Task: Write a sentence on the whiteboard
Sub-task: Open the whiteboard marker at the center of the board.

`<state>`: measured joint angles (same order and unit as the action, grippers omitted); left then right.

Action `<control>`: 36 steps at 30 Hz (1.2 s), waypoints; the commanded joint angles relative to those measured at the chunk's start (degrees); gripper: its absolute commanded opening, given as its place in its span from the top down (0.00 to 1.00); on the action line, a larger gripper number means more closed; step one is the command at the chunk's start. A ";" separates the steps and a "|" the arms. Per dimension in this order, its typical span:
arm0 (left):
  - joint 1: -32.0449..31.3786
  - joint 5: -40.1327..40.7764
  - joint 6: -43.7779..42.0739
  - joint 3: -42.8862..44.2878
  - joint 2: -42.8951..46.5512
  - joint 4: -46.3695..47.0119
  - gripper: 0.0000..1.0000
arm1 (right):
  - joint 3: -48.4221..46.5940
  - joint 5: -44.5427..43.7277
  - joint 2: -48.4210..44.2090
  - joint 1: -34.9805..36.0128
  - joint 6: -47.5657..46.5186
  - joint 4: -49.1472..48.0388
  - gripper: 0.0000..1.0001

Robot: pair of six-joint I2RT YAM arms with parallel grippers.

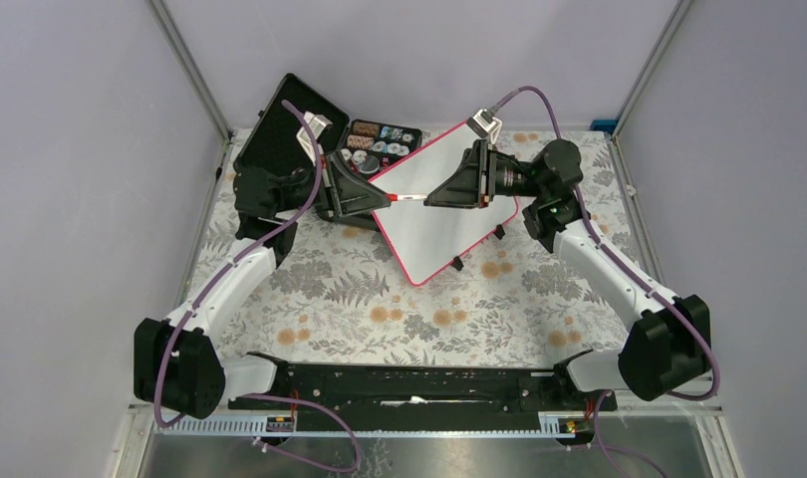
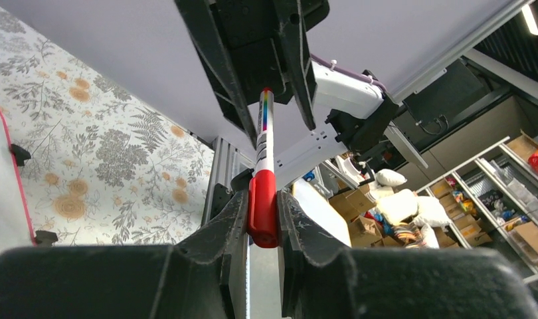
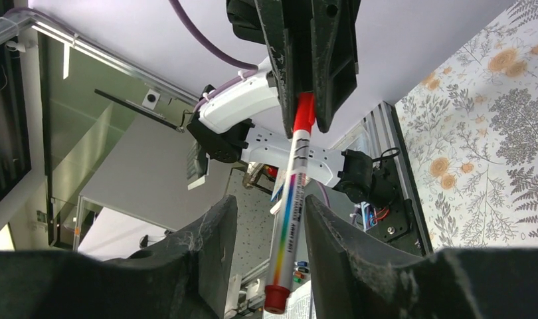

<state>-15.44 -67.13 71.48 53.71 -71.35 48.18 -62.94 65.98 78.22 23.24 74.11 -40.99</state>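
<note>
1. Grey walls [image 1: 81, 149] are boxing in a floral table [image 1: 360, 289]; the whiteboard [image 1: 449, 214] is lying angled mid-table.
2. Left gripper [image 2: 262, 203] is clamping the marker [image 2: 265, 139] by its red cap.
3. Right gripper [image 3: 269, 206] is straddling the barrel, jaws apart with a gap showing.

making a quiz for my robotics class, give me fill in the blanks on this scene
1. The left end effector clamps the marker's ___ cap.
2. The marker's barrel runs between the parted jaws of the ___.
3. Beyond the whiteboard, the black case has its lid ___.
Missing: red; right end effector; open.
</note>
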 commanded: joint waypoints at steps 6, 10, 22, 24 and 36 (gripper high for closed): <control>-0.25 3.24 -6.59 2.41 -0.75 -6.90 1.00 | -5.06 -1.18 -0.88 0.47 -9.48 11.22 0.58; -0.82 3.68 -10.18 3.72 -1.17 -12.51 1.00 | -6.62 -1.35 -0.31 1.32 -12.76 14.97 0.59; -2.91 3.25 -12.01 4.43 -1.84 -14.64 1.00 | -8.69 -2.16 0.94 2.41 -17.61 20.81 0.67; -3.09 3.07 -12.15 4.32 -1.86 -14.63 1.00 | -8.76 -2.18 1.02 2.42 -17.72 21.04 0.71; -1.06 1.74 -16.16 3.61 0.59 -20.50 1.00 | -8.75 -2.27 -0.34 0.43 -20.93 24.91 1.00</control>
<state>-17.85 -65.17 59.09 56.14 -72.47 31.03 -68.62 62.89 79.61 24.36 54.68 -15.49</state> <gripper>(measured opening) 0.191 0.172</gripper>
